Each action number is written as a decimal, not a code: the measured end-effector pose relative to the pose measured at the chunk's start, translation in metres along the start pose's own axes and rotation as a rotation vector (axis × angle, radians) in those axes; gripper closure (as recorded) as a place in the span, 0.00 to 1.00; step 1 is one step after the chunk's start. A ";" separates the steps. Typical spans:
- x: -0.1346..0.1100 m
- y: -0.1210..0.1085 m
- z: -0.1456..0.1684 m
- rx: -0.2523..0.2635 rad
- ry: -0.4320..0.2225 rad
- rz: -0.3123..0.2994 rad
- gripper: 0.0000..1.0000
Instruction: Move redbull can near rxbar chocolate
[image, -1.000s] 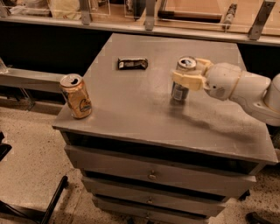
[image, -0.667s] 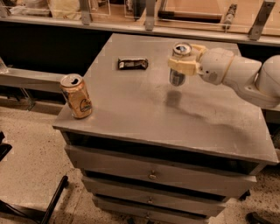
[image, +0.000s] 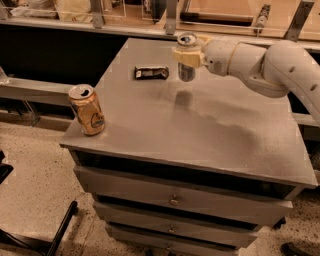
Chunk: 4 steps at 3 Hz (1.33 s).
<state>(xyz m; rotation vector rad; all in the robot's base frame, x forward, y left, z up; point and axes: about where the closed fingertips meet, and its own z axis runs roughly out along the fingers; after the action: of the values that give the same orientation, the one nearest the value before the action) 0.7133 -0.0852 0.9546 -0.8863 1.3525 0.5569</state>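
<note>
The redbull can (image: 186, 71), slim and silver with a silver top, hangs upright above the grey cabinet top (image: 200, 125), its shadow on the surface below. My gripper (image: 189, 55) is shut on the redbull can around its upper half, reaching in from the right. The rxbar chocolate (image: 151, 73), a flat dark bar with white lettering, lies on the cabinet top just left of the can, a short gap away.
A shorter, wider gold can (image: 87, 109) stands near the front left corner of the cabinet top. A ledge with metal posts (image: 171, 15) runs behind the cabinet. Drawers (image: 172, 200) face front below.
My gripper has carried the redbull can up and to the left, away from the right middle of the top and closer to the rxbar chocolate. The gold can has not moved.
</note>
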 end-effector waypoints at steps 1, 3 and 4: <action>0.018 -0.001 0.030 0.015 0.032 0.064 1.00; 0.042 -0.003 0.052 0.037 0.055 0.194 0.59; 0.041 -0.003 0.053 0.037 0.055 0.196 0.28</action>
<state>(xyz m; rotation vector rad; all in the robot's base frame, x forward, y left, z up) 0.7539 -0.0504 0.9138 -0.7479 1.5055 0.6600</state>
